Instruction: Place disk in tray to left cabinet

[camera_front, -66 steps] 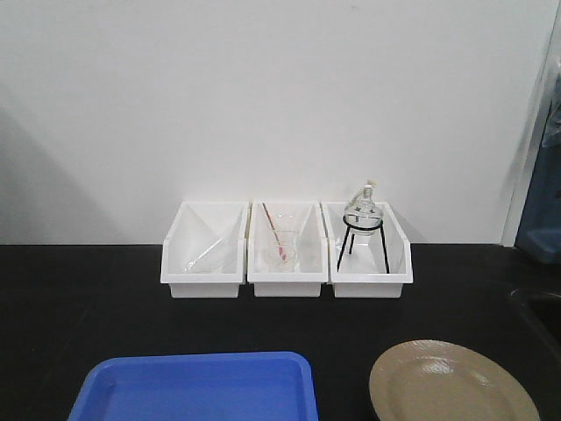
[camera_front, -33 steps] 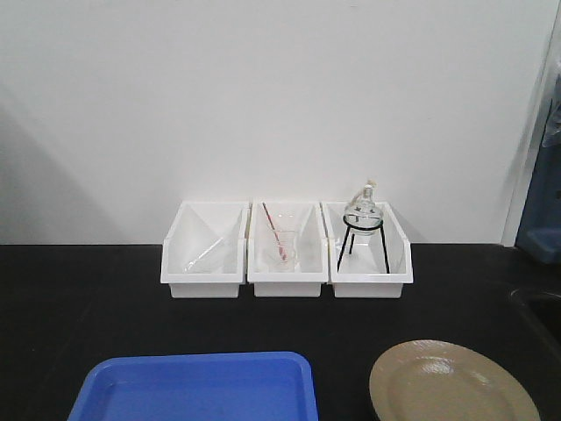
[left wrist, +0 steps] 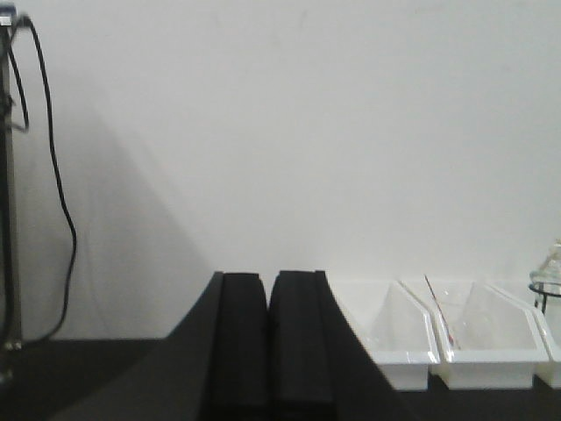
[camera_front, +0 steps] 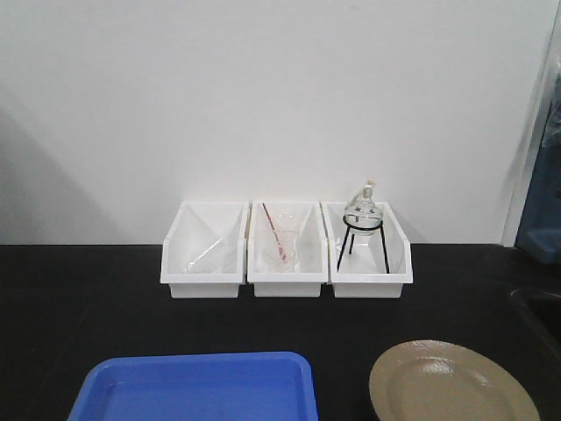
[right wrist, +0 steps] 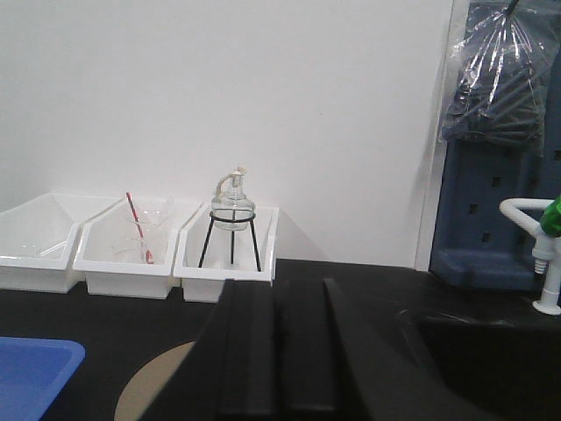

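The tan disk [camera_front: 451, 384] lies flat on the black bench at the front right, apart from the blue tray [camera_front: 197, 386], which sits at the front centre-left and holds nothing. In the right wrist view a slice of the disk [right wrist: 158, 386] shows under my right gripper [right wrist: 276, 289], with a corner of the tray [right wrist: 35, 373] at lower left. That gripper is shut and holds nothing. My left gripper [left wrist: 267, 281] is shut too, with nothing between its black pads, held above the bench to the left of the white bins. The left cabinet is out of view.
Three white bins [camera_front: 285, 250] stand in a row against the back wall; the right one holds a glass flask on a black tripod [camera_front: 362, 224]. A dark sink [right wrist: 491, 351] with a white tap [right wrist: 543, 254] lies at the right. A cable [left wrist: 53, 175] hangs at far left.
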